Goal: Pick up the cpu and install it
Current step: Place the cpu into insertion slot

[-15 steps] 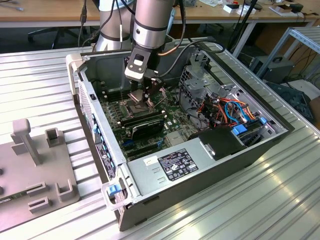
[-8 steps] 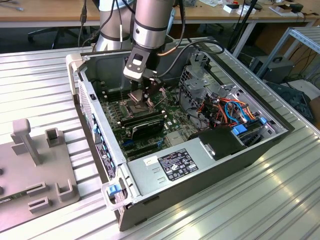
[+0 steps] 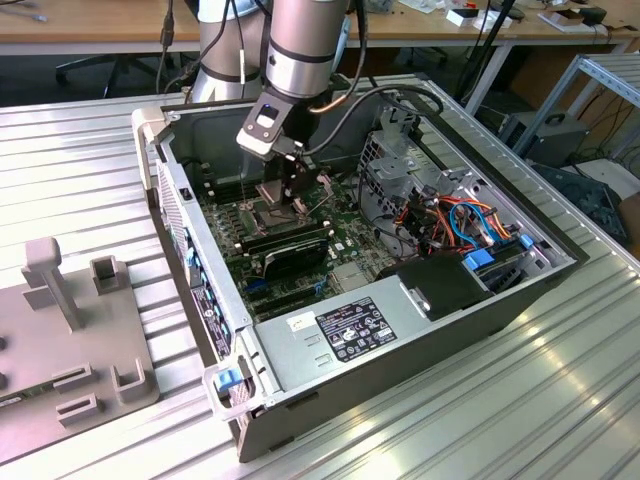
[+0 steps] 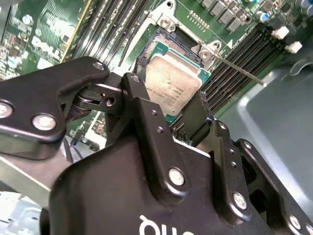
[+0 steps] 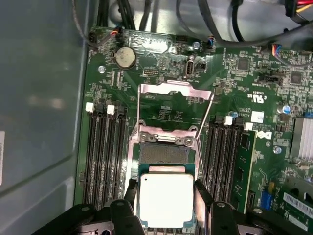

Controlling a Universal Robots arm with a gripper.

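Cpu [image 5: 165,200] is clamped flat by two opposite edges between the closed-in fingers of the gripper [image 5: 167,192]. It partly overlaps the open socket [image 5: 164,154]; the bare contacts lie just beyond it, toward the hinged plate [image 5: 168,136].

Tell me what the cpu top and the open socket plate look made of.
The cpu: metal lid, dull silver-grey, matte; it takes a soft glare with no mirror reflection. The socket plate: bare bright metal, likely stamped steel; a thin, shiny, sharp-edged frame.
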